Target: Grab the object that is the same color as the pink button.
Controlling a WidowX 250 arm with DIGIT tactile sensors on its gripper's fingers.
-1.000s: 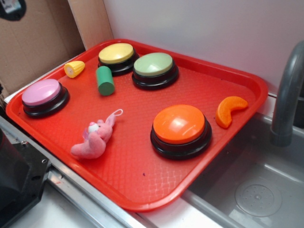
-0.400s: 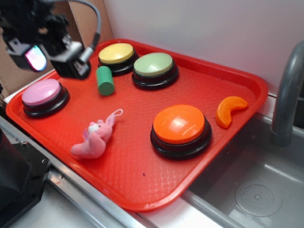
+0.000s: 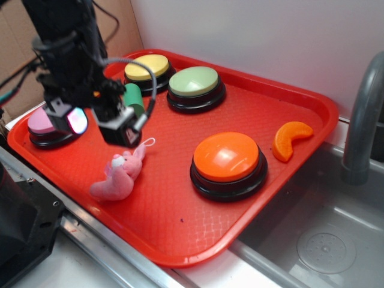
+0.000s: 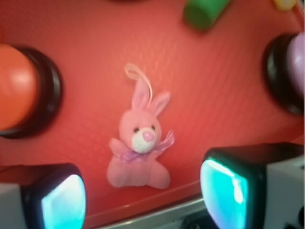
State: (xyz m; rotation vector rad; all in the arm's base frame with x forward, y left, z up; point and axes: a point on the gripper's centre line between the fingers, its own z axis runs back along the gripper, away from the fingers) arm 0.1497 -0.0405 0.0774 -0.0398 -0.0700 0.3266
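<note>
The object, a small pink plush bunny with a white loop string, lies on its back on the red tray near the front left edge. In the wrist view the bunny sits just ahead of my gripper, its feet level with the gap between the jaws. My gripper hangs open above and slightly behind the bunny, holding nothing. The pink button stands at the tray's left edge, partly hidden behind the arm, and shows as a lilac dome at the right of the wrist view.
An orange button, a green button and a yellow button stand on the tray. A green cylinder lies behind the gripper and an orange slice at the right. A sink and faucet lie beyond the tray.
The arm came in from the upper left and moved down and right over the tray, ending above the bunny. It now hides the yellow corn piece. The bunny has not moved.
</note>
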